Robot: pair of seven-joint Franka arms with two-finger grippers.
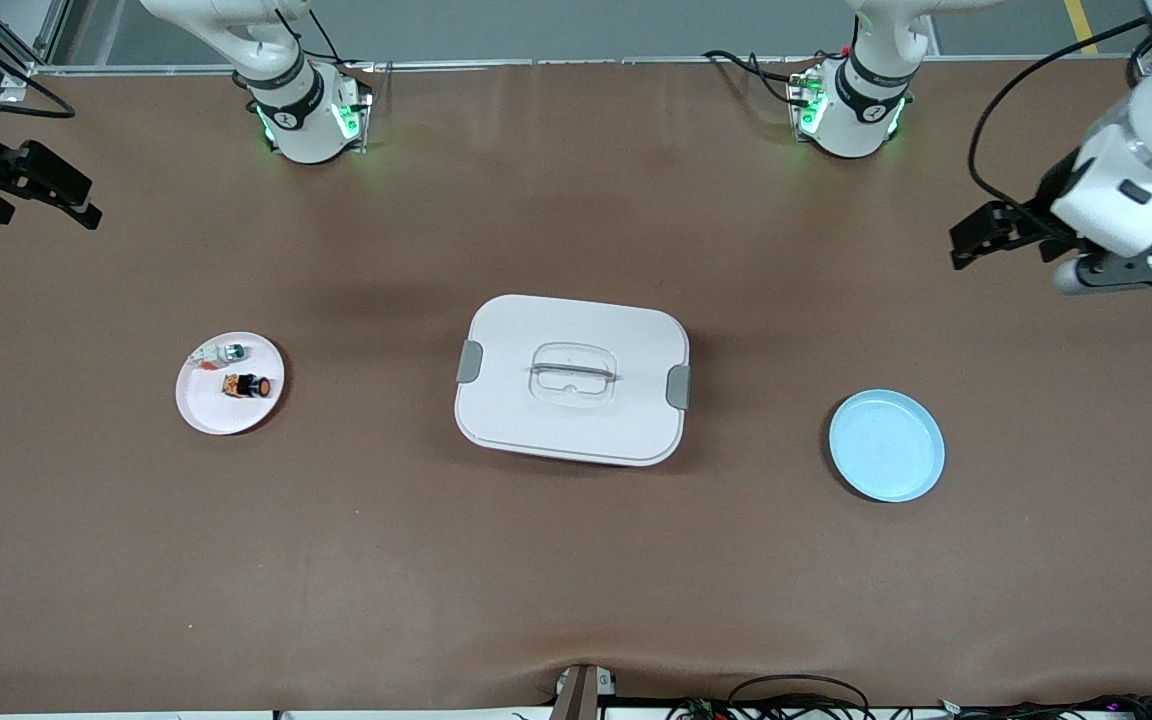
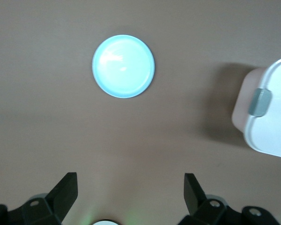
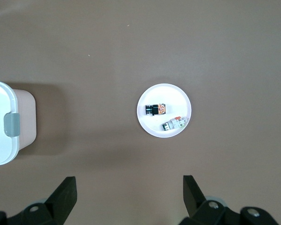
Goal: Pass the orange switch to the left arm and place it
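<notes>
- The right gripper [image 3: 129,197] is hanging high over the bare table at the right arm's end, fingers spread wide and carrying nothing.
- The left gripper [image 2: 131,194] is doing the same over the left arm's end of the table, fingers apart and empty.
- The orange switch [image 1: 246,385] is lying on its side on the white plate [image 1: 206,410], just beside the small white-and-green part [image 1: 224,352], which is sitting a little farther from the front camera.
- The box [image 1: 572,378] is sitting lidded in the middle of the table, squarely between the white plate and the blue plate [image 1: 886,446].
- The blue plate is lying bare toward the left arm's end, looking like the place the switch is heading for.
- By my reading, nothing is done yet: the pick-up, the hand-over between the arms clear of the box, and the set-down are all waiting.
</notes>
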